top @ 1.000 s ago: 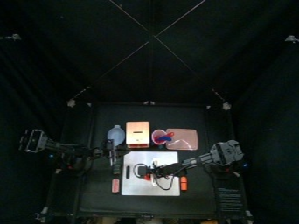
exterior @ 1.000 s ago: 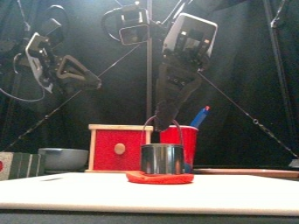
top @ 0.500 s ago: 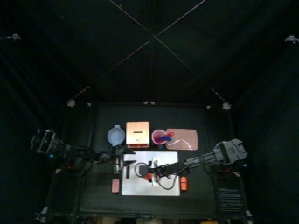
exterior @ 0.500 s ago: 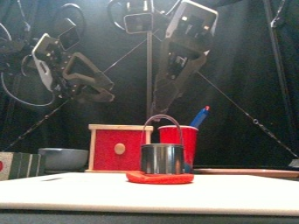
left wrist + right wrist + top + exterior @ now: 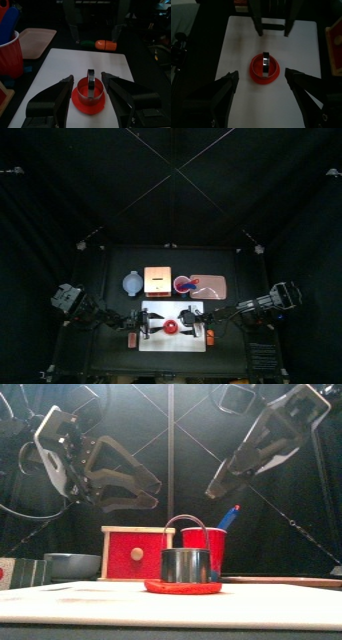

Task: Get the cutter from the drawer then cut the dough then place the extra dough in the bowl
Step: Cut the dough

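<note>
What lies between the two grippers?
A round metal cutter with a flat strap handle, standing on a flat red dough disc, between left gripper and right gripper in the top view.

The left arm [image 5: 80,308] and right arm [image 5: 267,301] were black and jointed. The left gripper [image 5: 87,78] had two broad black jaws, grey on their outer faces, under a pale cross-plate; the right gripper [image 5: 262,73] looked alike.

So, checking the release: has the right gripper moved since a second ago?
Yes. The right gripper has lifted up and to the right, off the cutter, which stands on the dough.
</note>
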Available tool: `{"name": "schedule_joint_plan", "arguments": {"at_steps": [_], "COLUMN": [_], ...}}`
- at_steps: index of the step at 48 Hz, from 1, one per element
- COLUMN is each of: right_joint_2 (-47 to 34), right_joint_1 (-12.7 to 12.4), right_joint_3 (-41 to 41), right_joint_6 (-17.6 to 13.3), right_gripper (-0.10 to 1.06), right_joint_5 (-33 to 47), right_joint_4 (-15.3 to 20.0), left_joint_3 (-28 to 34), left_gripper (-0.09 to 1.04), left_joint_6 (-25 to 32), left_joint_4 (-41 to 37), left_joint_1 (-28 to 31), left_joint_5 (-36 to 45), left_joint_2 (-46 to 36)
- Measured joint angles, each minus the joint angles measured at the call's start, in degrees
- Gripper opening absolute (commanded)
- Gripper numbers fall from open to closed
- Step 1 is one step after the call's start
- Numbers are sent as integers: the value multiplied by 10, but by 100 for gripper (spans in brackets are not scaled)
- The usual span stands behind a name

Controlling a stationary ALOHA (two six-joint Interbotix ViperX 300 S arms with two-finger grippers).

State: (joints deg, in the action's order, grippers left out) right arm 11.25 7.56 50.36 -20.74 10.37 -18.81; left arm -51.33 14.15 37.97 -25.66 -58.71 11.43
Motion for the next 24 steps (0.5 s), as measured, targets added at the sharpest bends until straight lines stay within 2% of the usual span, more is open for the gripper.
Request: {"name": "schedule_joint_plan", "arguments": {"at_steps": [8, 13, 20, 24], "right_joint_2": [-51, -99, -145, -150], "right_joint_1": [-20, -24, -20, -2], "right_joint_3": [38, 47, 62, 76], "right_joint_6": [16, 52, 149, 207], "right_gripper": [102, 102, 102, 102], "right_joint_5": [135, 204, 296, 330], "right_joint_4": [4, 32, 137, 211], "left_joint_3": [20, 31, 41, 42], "left_gripper": [85, 85, 85, 85], "left_joint_6": [-1, -2, -2, -3], "left_joint_4": [18, 28, 38, 43], "left_joint_1": [-7, -7, -7, -7], "left_joint_5": [-15, -25, -33, -33], "left_joint_2": [44, 67, 83, 88]}}
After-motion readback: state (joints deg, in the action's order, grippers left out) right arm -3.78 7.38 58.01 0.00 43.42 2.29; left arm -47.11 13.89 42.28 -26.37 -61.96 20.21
